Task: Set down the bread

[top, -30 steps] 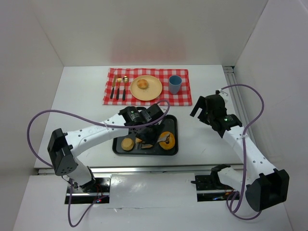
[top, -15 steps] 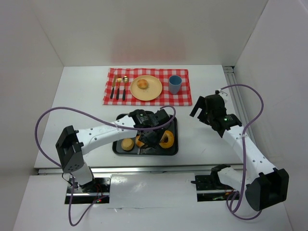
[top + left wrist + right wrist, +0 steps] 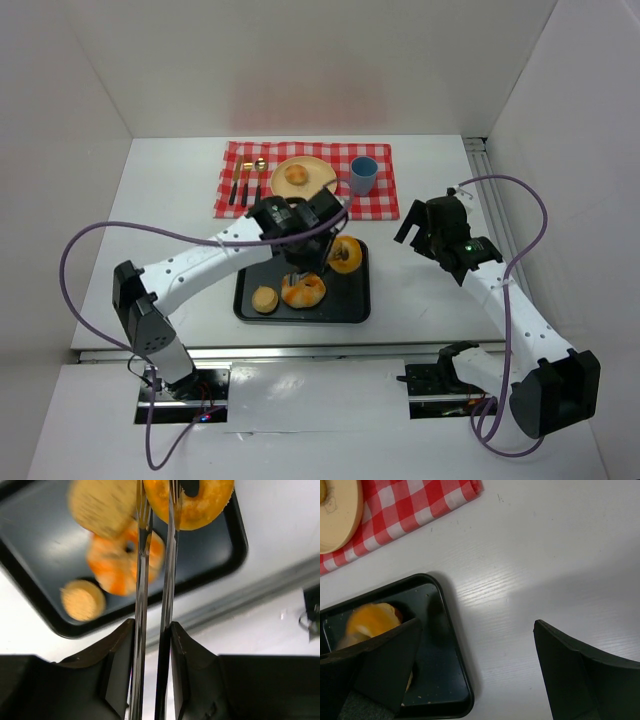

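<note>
My left gripper (image 3: 152, 635): clamped on thin metal tongs (image 3: 141, 580) pinching golden ring-shaped bread (image 3: 210, 507).
My right gripper (image 3: 477, 665): wide apart, three o'clock of black rectangular tray (image 3: 350, 305).

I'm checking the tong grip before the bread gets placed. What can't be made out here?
Left wrist: ring-shaped bread cut off by the top edge; tips of the tongs out of frame.
Left wrist: flat bread motion-blurred, kind unclear.
Right wrist: orange bread blurred, partly behind a finger of the right gripper.
Top external: left gripper hides part of the tongs.
</note>
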Tool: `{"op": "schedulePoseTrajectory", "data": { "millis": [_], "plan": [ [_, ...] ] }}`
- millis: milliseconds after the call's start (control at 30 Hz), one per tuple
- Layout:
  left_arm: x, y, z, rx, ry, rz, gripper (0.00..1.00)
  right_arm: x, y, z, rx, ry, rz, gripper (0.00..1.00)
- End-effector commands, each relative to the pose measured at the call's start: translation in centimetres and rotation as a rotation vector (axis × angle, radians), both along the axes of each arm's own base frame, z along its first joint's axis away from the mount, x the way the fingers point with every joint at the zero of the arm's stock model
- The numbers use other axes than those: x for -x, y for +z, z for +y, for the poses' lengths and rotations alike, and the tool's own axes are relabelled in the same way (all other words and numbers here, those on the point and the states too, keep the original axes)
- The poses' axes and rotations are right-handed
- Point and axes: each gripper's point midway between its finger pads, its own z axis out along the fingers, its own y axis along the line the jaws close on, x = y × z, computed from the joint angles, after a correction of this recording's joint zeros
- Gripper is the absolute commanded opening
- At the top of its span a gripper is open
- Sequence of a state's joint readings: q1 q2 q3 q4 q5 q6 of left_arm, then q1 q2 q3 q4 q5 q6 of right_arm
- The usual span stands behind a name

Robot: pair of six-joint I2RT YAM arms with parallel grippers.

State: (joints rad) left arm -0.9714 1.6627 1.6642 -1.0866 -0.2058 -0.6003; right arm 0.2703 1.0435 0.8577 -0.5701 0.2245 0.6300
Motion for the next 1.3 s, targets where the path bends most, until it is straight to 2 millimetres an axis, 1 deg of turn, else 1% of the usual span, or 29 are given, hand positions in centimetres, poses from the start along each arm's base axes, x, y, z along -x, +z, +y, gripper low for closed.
{"op": "schedulePoseTrajectory", "data": {
  "millis": [0, 33, 100, 133, 167, 200, 233, 300, 333, 400, 433, 467, 500, 533, 567, 600, 667, 700, 733, 767, 833, 967, 1067, 1100, 1133, 1167, 1200, 1233, 1267],
  "plan": [
    [-5.3, 4.3, 3.5, 0.011, 0.122, -0.152, 0.33, 0.1, 0.0, -0.4, 0.02, 0.004, -0.002, 1.0],
    [-7.7, 5.8, 4.3, 0.041, 0.175, -0.189, 0.33, 0.1, 0.0, -0.4, 0.02, 0.004, -0.002, 1.0],
    [-10.6, 6.8, 4.9, 0.059, 0.228, -0.235, 0.33, 0.2, 0.2, -0.4, 0.018, 0.004, -0.011, 1.0],
    [-12.5, 7.3, 4.9, 0.063, 0.253, -0.264, 0.33, 0.2, 0.2, -0.4, 0.018, 0.004, -0.011, 1.0],
    [-14.5, 7.7, 5.8, 0.076, 0.292, -0.291, 0.33, 0.2, 0.2, -0.4, 0.018, 0.004, -0.011, 1.0],
    [-15.7, 7.7, 5.9, 0.085, 0.313, -0.304, 0.33, 0.2, 0.5, -0.4, 0.015, 0.004, -0.019, 1.0],
    [-17.8, 7.2, 6.7, 0.071, 0.348, -0.317, 0.33, 0.2, 0.5, -0.4, 0.015, 0.004, -0.02, 1.0],
    [-20.2, 6.8, 6.6, 0.098, 0.377, -0.34, 0.33, 0.2, 0.5, -0.6, 0.021, -0.003, -0.021, 1.0],
    [-22.1, 5.7, 6.8, 0.096, 0.398, -0.33, 0.33, 0.2, 0.5, -0.6, 0.021, -0.003, -0.021, 1.0],
    [-23.8, 4.7, 6.6, 0.104, 0.409, -0.321, 0.33, 0.1, 0.2, -0.8, 0.024, -0.012, -0.012, 1.0],
    [-25.0, 5.2, 6.4, 0.127, 0.416, -0.337, 0.34, 0.1, 0.2, -0.8, 0.024, -0.012, -0.012, 1.0],
    [-25.9, 3.4, 6.0, 0.108, 0.415, -0.315, 0.35, 0.1, 0.2, -0.8, 0.024, -0.012, -0.012, 1.0],
    [-26.4, 3.1, 5.6, 0.113, 0.423, -0.314, 0.36, 0.1, 0.2, -0.8, 0.024, -0.012, -0.012, 1.0],
    [-27.1, 3.4, 5.1, 0.135, 0.419, -0.327, 0.36, 0.1, 0.2, -0.8, 0.024, -0.012, -0.012, 1.0],
    [-27.5, 3.1, 4.9, 0.135, 0.418, -0.326, 0.36, 0.1, 0.2, -0.8, 0.024, -0.012, -0.012, 1.0],
    [-27.9, 2.0, 4.6, 0.123, 0.418, -0.313, 0.36, 0.1, 0.2, -0.8, 0.024, -0.012, -0.012, 1.0],
    [-28.4, 1.9, 4.3, 0.132, 0.418, -0.324, 0.43, 0.2, -0.2, -1.1, 0.045, -0.016, 0.007, 1.0],
    [-28.5, 1.2, 4.3, 0.124, 0.418, -0.314, 0.47, 0.2, -0.3, -1.4, 0.058, -0.025, 0.018, 1.0],
    [-28.8, 0.6, 4.7, 0.115, 0.426, -0.306, 0.49, 0.0, 0.2, -1.4, 0.061, -0.02, 0.005, 1.0],
    [-28.8, 0.5, 4.7, 0.11, 0.419, -0.307, 0.55, -0.1, 0.3, -1.5, 0.068, -0.027, 0.003, 1.0],
    [-28.7, 0.1, 4.8, 0.103, 0.419, -0.299, 0.61, -0.1, 0.3, -1.8, 0.069, -0.036, 0.004, 1.0],
    [-28.5, -0.3, 4.5, 0.113, 0.408, -0.285, 0.64, -0.2, 0.0, -1.8, 0.071, -0.036, 0.012, 1.0],
    [-28.2, 1.6, 4.5, 0.142, 0.403, -0.307, 0.64, -0.1, 0.0, -1.5, 0.058, -0.022, 0.016, 1.0],
    [-28.0, 1.8, 4.6, 0.143, 0.403, -0.308, 0.64, -0.1, 0.0, -1.5, 0.058, -0.022, 0.016, 1.0],
    [-27.8, 3.5, 4.9, 0.157, 0.41, -0.338, 0.64, -0.1, 0.0, -1.5, 0.058, -0.022, 0.016, 1.0],
    [-27.6, 4.6, 5.0, 0.171, 0.411, -0.355, 0.63, -0.1, 0.0, -1.5, 0.058, -0.022, 0.016, 1.0],
    [-27.2, 5.3, 5.6, 0.16, 0.423, -0.37, 0.63, -0.3, 0.3, -1.4, 0.055, -0.022, 0.007, 1.0],
    [-27.0, 6.6, 6.0, 0.17, 0.431, -0.394, 0.63, -0.2, 0.6, -1.4, 0.053, -0.022, -0.002, 1.0],
    [-26.0, 8.6, 6.8, 0.181, 0.438, -0.42, 0.63, -0.2, 0.6, -1.4, 0.053, -0.022, -0.002, 1.0]
  ]
}}
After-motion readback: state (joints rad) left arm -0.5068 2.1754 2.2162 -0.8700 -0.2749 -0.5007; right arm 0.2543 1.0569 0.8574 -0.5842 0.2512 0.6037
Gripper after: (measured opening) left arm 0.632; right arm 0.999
